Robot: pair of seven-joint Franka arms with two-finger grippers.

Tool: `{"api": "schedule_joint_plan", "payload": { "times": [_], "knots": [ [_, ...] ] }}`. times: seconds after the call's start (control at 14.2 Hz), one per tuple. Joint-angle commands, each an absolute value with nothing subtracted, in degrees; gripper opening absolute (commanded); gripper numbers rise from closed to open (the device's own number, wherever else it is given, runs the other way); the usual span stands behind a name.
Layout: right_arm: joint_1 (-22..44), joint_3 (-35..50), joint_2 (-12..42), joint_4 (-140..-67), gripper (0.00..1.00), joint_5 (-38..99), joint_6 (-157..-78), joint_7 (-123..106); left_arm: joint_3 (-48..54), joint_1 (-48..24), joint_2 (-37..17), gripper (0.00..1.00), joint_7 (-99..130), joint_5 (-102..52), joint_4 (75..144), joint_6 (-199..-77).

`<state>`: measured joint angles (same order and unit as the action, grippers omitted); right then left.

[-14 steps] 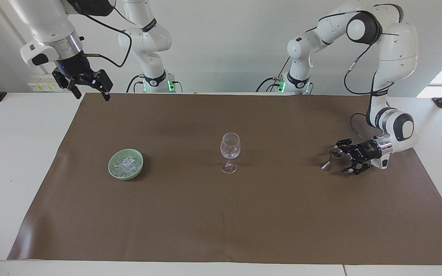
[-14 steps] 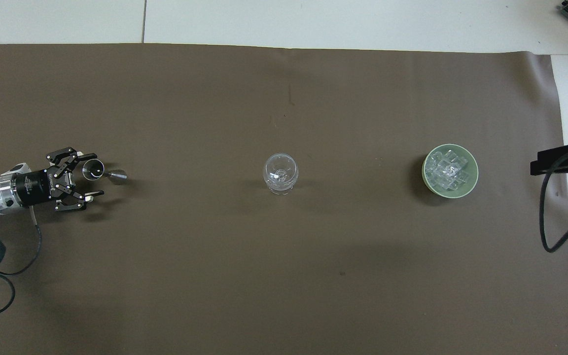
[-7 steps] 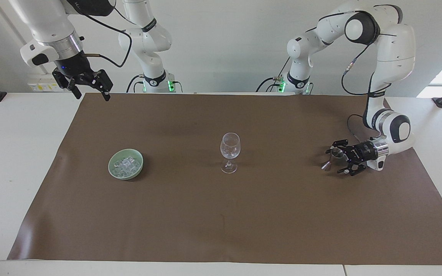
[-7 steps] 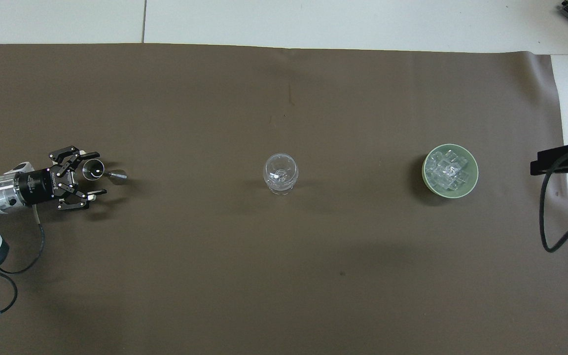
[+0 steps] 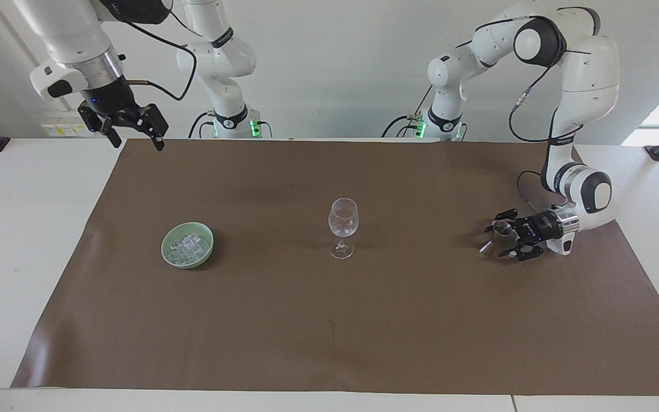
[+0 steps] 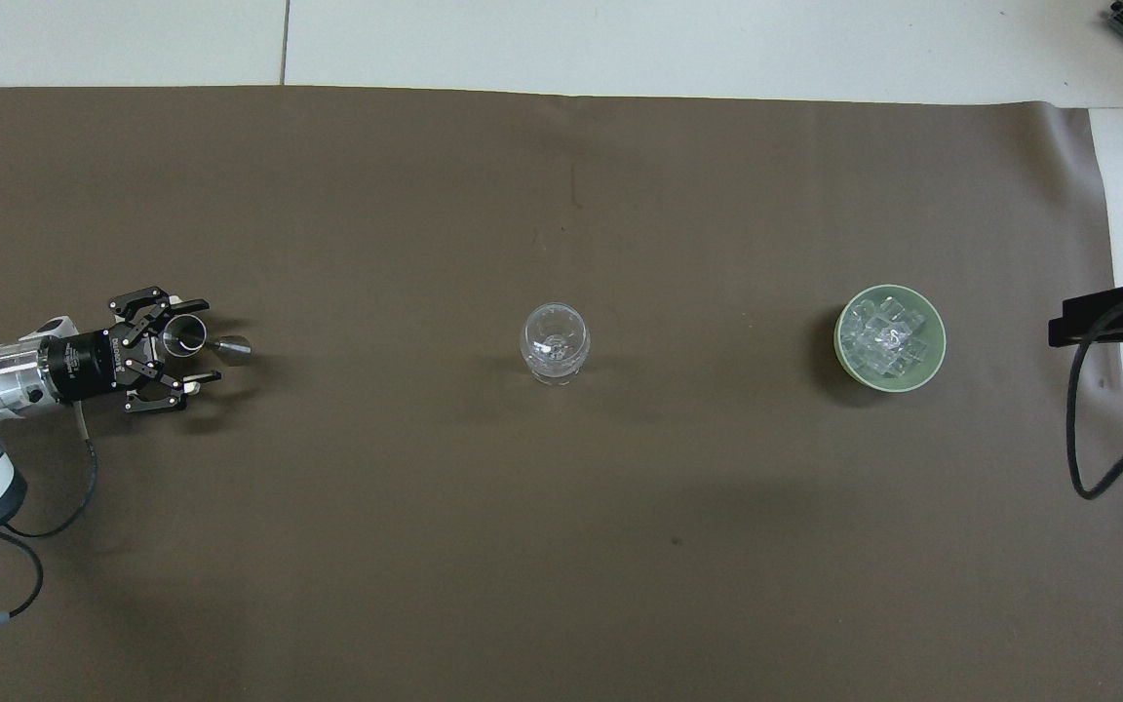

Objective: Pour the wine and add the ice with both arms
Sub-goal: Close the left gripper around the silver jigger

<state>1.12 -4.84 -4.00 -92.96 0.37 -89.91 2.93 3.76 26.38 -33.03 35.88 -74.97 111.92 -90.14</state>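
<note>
The dark steel jigger [image 5: 498,230] stands on the brown mat [image 5: 421,320] toward the left arm's end; no liquid shows in it. It also shows in the overhead view [image 6: 184,336]. My left gripper [image 5: 494,240] is low over the mat and open, with one finger on each side of the jigger's cup [image 6: 203,341]. The pale green bowl [image 5: 165,249] holds a heap of clear ice cubes [image 5: 189,246] toward the right arm's end. My right gripper [image 5: 138,140] is open and empty, raised over the mat's edge beyond the bowl, and waits.
The clear stemmed wine glass [image 5: 342,220] stands upright mid-mat between jigger and bowl, and shows from above [image 6: 555,341]. The bowl [image 6: 844,317] and its ice [image 6: 888,336] show there too. A cable hangs by the right arm's end [image 6: 1073,429].
My left gripper has slid a little toward the glass, so its fingers now reach alongside the jigger's cup. The right arm, glass and bowl have not moved.
</note>
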Motion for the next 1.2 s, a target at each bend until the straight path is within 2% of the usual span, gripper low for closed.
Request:
{"api": "schedule_joint_plan", "payload": {
  "times": [0.0, 0.07, 0.14, 0.78, 1.13],
  "knots": [
    [0.70, -4.48, -5.36, -94.39, 1.00, 0.53, -89.91, 1.93, 3.43, 25.57, -33.05, 0.27, 35.60, -76.64, 114.34, -89.91],
    [0.70, -4.48, -5.36, -94.39, 1.00, 0.53, -89.91, 1.93, 3.43, 25.84, -32.87, 0.08, 35.60, -77.60, 114.95, -89.91],
    [0.70, -4.48, -5.36, -94.39, 1.00, 0.53, -89.91, 1.93, 3.34, 26.10, -32.87, 0.00, 35.60, -78.04, 115.13, -89.83],
    [0.70, -4.48, -5.36, -94.39, 1.00, 0.53, -89.91, 1.93, 3.34, 27.33, -32.00, 0.00, 35.77, -78.22, 113.30, -86.31],
    [0.70, -4.48, -5.36, -94.39, 1.00, 0.53, -89.91, 1.93, 3.34, 23.92, -25.94, 0.00, 37.60, -78.22, 113.73, -86.66]
  ]
}}
